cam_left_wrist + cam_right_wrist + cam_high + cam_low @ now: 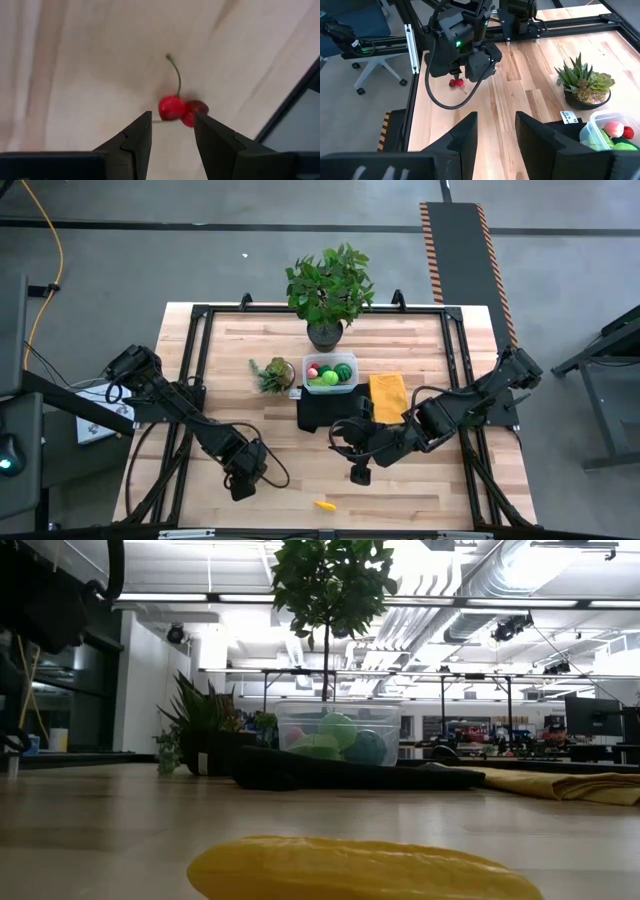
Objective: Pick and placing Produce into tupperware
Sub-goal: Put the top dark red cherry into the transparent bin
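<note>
A pair of red cherries [177, 109] with a thin stem lies on the wooden table near its front left. My left gripper [172, 120] points down right over them, open, with one fingertip to each side and no touch that I can see. The right wrist view shows the same gripper [462, 70] above the cherries [455, 83]. The clear tupperware [332, 372] sits on a black cloth [325, 412] and holds green balls and red pieces. A yellow piece [325, 505] lies at the front edge. My right gripper [496, 119] hangs open and empty above the table's middle right.
A small spiky plant in a round pot [273, 373] stands left of the tupperware. A big leafy potted plant [328, 290] stands behind it. A yellow cloth [388, 395] lies to its right. A black frame [200, 315] rims the table.
</note>
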`<state>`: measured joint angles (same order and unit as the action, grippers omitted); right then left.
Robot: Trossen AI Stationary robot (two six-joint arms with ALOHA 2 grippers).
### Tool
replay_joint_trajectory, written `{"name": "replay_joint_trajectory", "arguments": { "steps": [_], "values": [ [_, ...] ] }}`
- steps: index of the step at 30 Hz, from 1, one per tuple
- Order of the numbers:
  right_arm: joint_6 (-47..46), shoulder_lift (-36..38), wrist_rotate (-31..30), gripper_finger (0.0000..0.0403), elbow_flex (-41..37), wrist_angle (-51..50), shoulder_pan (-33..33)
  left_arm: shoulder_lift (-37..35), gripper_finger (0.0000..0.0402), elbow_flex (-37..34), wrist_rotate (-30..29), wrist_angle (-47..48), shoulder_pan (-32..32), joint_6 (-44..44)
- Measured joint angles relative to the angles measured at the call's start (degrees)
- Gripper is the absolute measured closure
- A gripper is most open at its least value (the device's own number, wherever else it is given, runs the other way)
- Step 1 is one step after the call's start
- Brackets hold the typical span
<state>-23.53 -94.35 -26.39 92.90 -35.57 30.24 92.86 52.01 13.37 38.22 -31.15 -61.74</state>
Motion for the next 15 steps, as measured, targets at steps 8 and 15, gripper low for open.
{"name": "replay_joint_trajectory", "arguments": {
  "steps": [8,15],
  "values": [
    [0.02,0.00,-0.02,0.0279,0.00,0.02,0.00,0.00,0.0268,8.82,-0.63,10.69,0.13,2.70],
    [0.02,0.00,-0.02,0.0279,0.00,-0.24,0.00,0.00,0.0268,23.50,-14.73,23.31,-0.01,3.67]
  ]
}}
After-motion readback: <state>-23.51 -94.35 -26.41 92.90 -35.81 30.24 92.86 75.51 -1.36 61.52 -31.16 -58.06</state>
